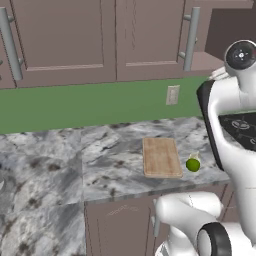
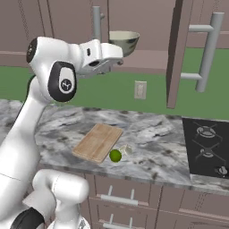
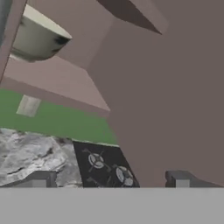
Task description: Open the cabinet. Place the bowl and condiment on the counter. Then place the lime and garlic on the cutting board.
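Observation:
The cabinet [image 2: 178, 53] stands with its right door swung open, edge-on toward me. On its bottom shelf sits the bowl [image 2: 124, 41], dark marbled outside and pale inside; it is also at the upper left of the hand view [image 3: 37, 39]. My gripper [image 3: 109, 181] is open and empty, raised just left of and slightly below the bowl [image 2: 117, 59], not touching it. Down on the counter [image 1: 110, 150] lies the cutting board [image 1: 161, 156]. The lime [image 1: 193, 164] rests off the board's right edge, with the garlic [image 1: 194, 156] right behind it. The condiment is hidden.
A black stove top [image 2: 208, 143] sits at the counter's right end. A wall outlet [image 2: 140, 90] is on the green backsplash. The open door's long handle [image 2: 205, 49] juts out at the right. More closed wall cabinet doors [image 1: 65, 40] hang to the left.

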